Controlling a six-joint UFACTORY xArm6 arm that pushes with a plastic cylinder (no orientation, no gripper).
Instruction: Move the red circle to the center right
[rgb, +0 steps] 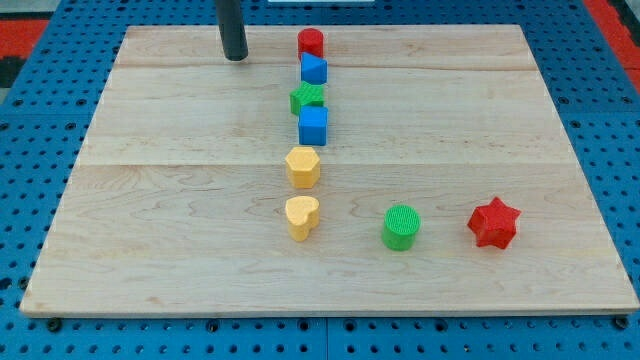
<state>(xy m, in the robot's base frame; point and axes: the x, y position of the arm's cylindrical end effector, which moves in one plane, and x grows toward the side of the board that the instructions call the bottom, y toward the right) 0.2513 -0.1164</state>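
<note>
Standing at the desk's (180, 200) top edge, left of the block column: tool tip (236, 58), a plain rod with nothing to open or close, holding nothing and touching no block. Sitting at the column's head, near the view's top centre: red circle (311, 43), a short glossy cylinder, touching or nearly touching the blue block (314, 69) below. Continuing downward: green block (308, 97), blue cube (313, 125), yellow hexagon (303, 166), yellow heart (302, 216). Lying toward the bottom right: green circle (401, 226), red star (494, 223). Judging from the tip's placement on the left: likely lining up for a rightward push, with centre right lying open.
</note>
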